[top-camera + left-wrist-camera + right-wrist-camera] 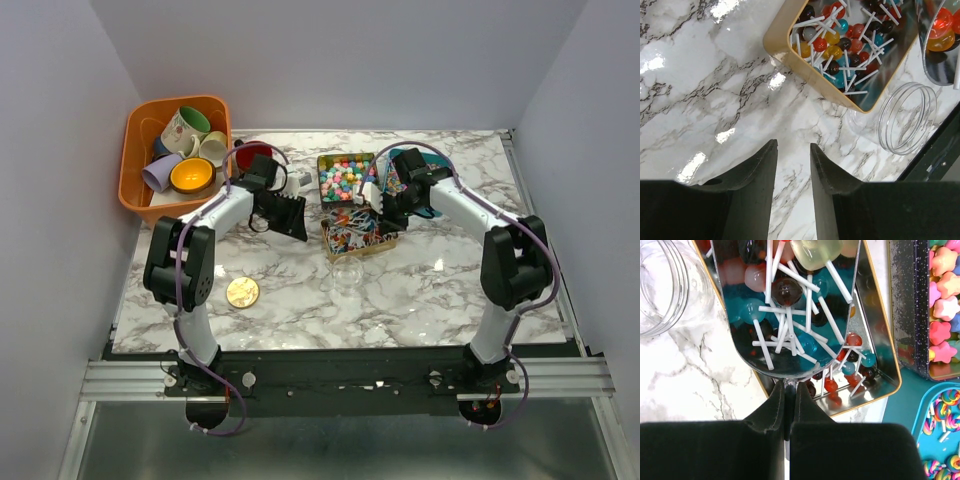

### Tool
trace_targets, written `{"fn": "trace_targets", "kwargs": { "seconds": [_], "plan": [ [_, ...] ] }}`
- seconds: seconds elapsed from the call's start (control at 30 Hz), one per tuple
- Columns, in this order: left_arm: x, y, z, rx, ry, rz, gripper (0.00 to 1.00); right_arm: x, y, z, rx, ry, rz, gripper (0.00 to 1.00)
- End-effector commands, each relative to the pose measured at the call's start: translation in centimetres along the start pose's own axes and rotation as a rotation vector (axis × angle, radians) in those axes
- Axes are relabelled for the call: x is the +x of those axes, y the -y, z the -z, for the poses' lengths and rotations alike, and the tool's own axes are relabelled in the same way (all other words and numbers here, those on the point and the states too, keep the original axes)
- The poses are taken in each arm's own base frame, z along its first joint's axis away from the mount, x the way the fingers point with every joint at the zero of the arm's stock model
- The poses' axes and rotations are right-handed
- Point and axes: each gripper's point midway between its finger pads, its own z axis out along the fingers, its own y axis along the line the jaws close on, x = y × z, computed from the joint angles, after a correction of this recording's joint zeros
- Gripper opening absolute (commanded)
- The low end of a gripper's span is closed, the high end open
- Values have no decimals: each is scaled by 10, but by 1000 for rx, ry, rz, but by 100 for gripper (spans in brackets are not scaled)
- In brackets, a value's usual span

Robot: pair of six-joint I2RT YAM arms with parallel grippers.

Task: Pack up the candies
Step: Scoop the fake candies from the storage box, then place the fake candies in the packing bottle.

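Right end effector, pinching a scoop of candies, hangs over the tin; left end effector, slightly parted and empty, beside it.

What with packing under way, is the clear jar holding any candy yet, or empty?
Empty: through the clear jar only the marble table shows. The lollipops fill the tin beside it.

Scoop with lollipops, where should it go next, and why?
Probably swing the scoop over the clear jar and tip it: the right gripper grips the scoop, it is full of lollipops, and the jar beside the tin looks empty.
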Motion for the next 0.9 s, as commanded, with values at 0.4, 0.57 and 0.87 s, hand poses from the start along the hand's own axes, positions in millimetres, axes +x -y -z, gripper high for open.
{"fn": "trace_targets", "kwargs": {
  "seconds": [0.4, 0.57, 0.87],
  "plan": [
    [-21, -33, 43, -301, 94, -41, 42, -5, -17, 106, 130, -233, 179, 1],
    [-19, -32, 57, -345, 129, -24, 43, 1, -57, 104, 66, -339, 233, 1],
    [-29, -25, 80, -384, 197, -69, 44, 10, -81, 93, 25, -507, 215, 1]
  ]
}}
